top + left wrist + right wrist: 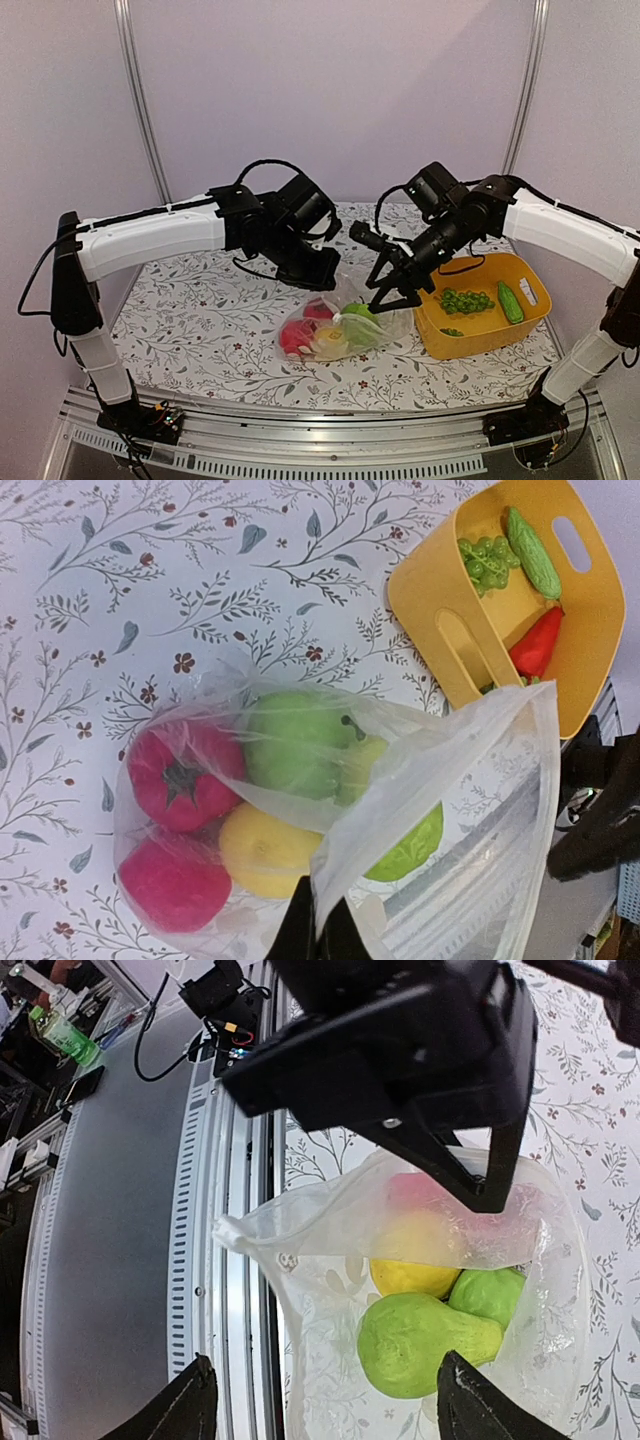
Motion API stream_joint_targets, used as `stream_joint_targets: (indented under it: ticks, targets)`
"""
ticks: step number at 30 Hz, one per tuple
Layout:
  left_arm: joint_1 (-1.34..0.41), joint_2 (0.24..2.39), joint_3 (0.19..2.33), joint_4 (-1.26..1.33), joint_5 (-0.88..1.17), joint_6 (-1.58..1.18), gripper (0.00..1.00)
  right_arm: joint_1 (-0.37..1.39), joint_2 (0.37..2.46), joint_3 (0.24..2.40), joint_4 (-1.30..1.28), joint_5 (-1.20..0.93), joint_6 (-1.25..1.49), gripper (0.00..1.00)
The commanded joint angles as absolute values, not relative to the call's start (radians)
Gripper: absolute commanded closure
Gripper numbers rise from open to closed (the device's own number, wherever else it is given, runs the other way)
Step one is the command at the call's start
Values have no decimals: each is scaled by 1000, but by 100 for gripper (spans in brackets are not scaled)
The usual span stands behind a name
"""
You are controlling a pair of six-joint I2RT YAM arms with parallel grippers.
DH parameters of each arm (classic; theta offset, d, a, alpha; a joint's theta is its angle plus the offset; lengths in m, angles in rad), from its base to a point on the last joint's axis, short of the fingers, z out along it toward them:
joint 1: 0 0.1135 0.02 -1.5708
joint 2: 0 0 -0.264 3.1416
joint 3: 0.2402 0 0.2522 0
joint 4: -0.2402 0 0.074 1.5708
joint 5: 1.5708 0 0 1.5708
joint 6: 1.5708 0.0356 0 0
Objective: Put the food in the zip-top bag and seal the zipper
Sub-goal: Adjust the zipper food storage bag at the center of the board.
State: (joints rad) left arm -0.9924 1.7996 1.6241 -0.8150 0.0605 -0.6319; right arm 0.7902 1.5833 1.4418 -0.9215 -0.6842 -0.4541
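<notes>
Right claw (pixel 335 1400) hangs open above the bag (pixel 480 780); left claw (pixel 318 930) pinches its rim. Filling looks part done: next, fetch food (pixel 530 550) from the tub (pixel 430 580).

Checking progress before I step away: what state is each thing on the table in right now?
zip-top bag: mouth open, unsealed, holding several fruits.
left gripper: shut on the bag's rim.
right gripper: open, at the bag's mouth.
yellow tub: upright, grapes and cucumber inside.

We see pale lilac walls (pixel 330 90) behind two metal posts (pixel 141 100), and a floral-print tablecloth (pixel 200 320) covering the aluminium-edged table (pixel 330 440).
</notes>
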Motion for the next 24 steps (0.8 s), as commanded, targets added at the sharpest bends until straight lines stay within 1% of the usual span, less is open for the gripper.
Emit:
stream_joint_targets:
  ticks: [1,4,12,20,24]
  targets:
    - [-968,1769,1607,-804,49,-614,100,796,1518,1386,-1008,-719,-565,28]
    - [-969,1763,1599,-803,51,-615,100,800,1478,1288,-997,-708,-598,30]
    - [-967,1751,1566,-770,61,-623,100,820,1351,1113,-871,-567,-643,30]
    - [-967,1747,1551,-765,64,-627,100,892,1337,1070,-770,-465,-634,37]
    - [-966,1735,1549,-764,59,-627,100,952,1344,1078,-750,-390,-667,43]
